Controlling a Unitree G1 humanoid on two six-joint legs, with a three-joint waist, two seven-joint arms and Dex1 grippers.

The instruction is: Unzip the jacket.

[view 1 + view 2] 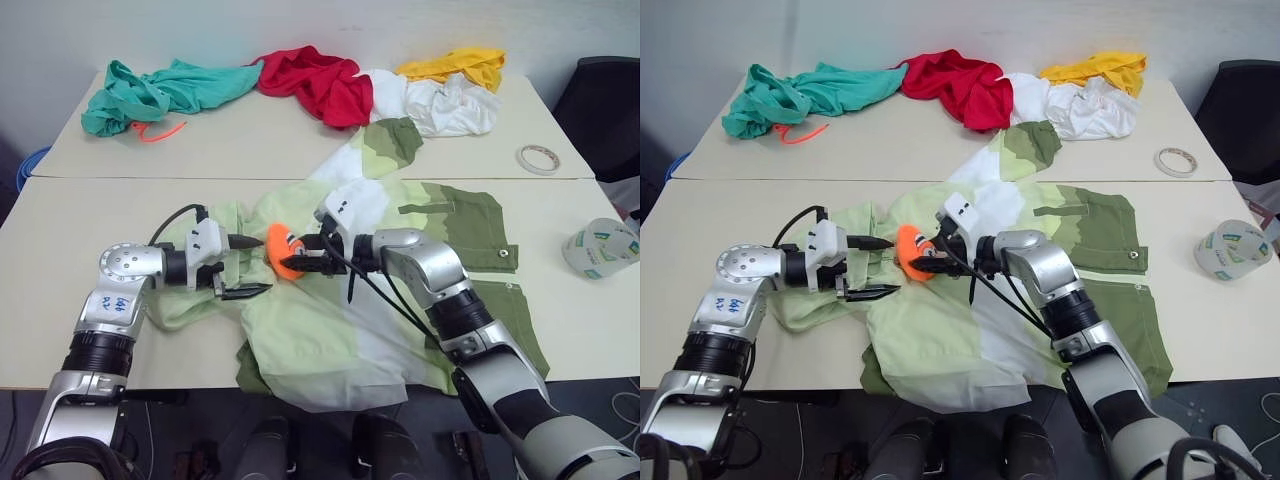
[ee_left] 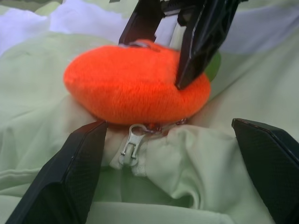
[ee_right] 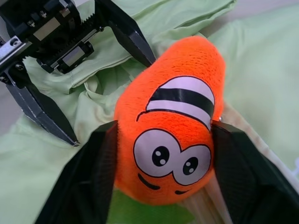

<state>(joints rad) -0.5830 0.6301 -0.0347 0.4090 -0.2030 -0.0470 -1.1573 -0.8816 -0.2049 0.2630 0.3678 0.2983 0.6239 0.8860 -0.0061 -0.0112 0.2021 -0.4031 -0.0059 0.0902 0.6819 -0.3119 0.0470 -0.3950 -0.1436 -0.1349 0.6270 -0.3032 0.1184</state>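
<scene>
The jacket (image 1: pixel 330 320) lies spread on the near table, in pale lime, white and olive blocks, its lower edge hanging over the front. An orange plush fish (image 3: pixel 173 126) with a cartoon face sits at the jacket's collar, linked to the metal zipper slider (image 2: pixel 129 149). My right gripper (image 1: pixel 300 255) reaches in from the right, and its two black fingers press the plush fish from both sides. My left gripper (image 1: pixel 264 265) stands open just left of the fish, its fingers straddling the lime cloth around the slider, with nothing held.
On the far table lie a teal garment (image 1: pixel 160 92), a red garment (image 1: pixel 320 80), white cloth (image 1: pixel 440 100) and yellow cloth (image 1: pixel 455 65). A tape roll (image 1: pixel 538 158) and a white printed container (image 1: pixel 598 248) sit at the right. A black chair (image 1: pixel 605 100) stands beyond.
</scene>
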